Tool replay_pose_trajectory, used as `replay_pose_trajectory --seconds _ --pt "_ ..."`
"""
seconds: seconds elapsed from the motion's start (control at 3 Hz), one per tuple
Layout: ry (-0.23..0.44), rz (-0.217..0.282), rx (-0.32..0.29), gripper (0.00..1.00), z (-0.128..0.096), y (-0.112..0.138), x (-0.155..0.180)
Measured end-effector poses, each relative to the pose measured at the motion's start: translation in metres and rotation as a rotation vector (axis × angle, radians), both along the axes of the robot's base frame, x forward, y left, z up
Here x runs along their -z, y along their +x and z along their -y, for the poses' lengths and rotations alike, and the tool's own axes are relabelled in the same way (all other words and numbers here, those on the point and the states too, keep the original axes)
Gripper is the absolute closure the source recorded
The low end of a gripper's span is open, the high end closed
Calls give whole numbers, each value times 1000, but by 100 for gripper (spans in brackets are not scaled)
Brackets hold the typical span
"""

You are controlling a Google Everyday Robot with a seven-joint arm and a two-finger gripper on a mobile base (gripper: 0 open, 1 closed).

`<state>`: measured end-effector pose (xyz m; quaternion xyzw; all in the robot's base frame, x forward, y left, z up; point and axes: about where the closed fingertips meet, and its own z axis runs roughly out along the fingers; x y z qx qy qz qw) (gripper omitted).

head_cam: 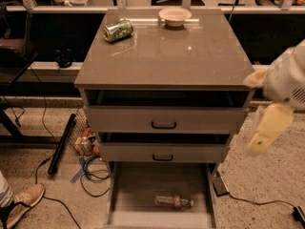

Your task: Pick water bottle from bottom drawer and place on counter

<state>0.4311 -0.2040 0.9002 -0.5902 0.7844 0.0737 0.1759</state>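
The water bottle (174,201) lies on its side on the floor of the open bottom drawer (138,194), right of its middle, label end pointing right. The counter (167,56) is the glossy grey-brown top of the cabinet. My gripper (266,130) hangs at the right edge of the view, beside the cabinet's right side at the height of the two upper drawers. It is well above and to the right of the bottle and holds nothing.
A crushed green can (117,30) and a pale bowl (175,16) sit at the back of the counter. The two upper drawers (164,120) stand slightly open. Cables and a black bar (62,144) lie on the floor at the left, with a shoe (21,204) at the bottom left.
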Motion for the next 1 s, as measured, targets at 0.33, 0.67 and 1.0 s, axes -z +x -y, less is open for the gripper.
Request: replay_pose_trajectory --seconds 0.33,0.67,1.0 --pt "162 -59 -1 0 -23 -9 68" --pt "340 -140 -24 0 -66 -16 135" --pt "365 -156 -25 0 -74 -17 143"
